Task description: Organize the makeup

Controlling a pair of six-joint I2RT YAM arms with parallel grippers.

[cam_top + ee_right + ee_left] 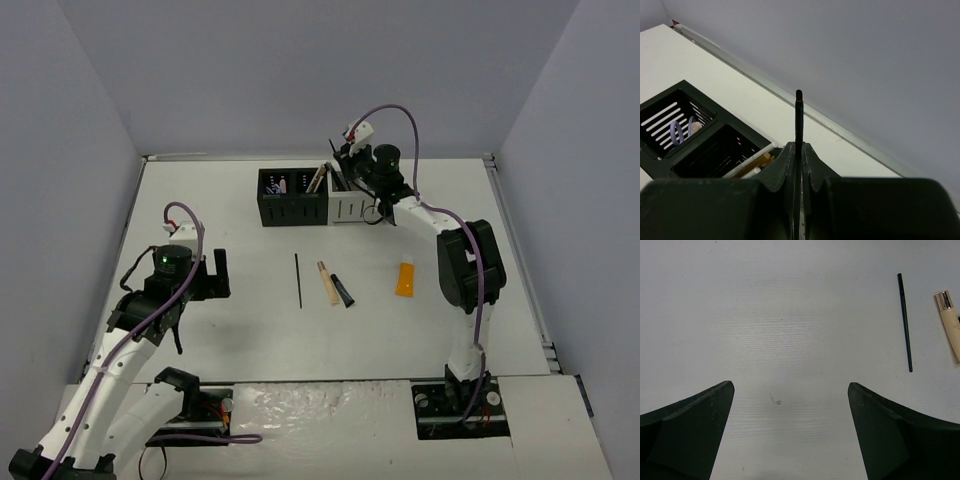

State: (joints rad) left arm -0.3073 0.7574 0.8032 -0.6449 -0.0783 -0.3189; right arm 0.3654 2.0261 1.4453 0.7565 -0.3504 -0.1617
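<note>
Overhead, the right end effector (345,165) hovers above the white organizer (350,208) at the tabletop's far edge; left wrist: left end effector (790,390) spread empty, loose pencil (905,322) mid-tabletop; right wrist: it pinches a black brush (799,115), tip outward, likely for slotting.

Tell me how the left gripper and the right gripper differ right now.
The left gripper has its fingers wide apart and holds nothing; the right gripper is shut on a thin black pencil. The left gripper hangs over the table on its left side; the right gripper is at the far side, by the black organizer. Both have dark fingers.
</note>
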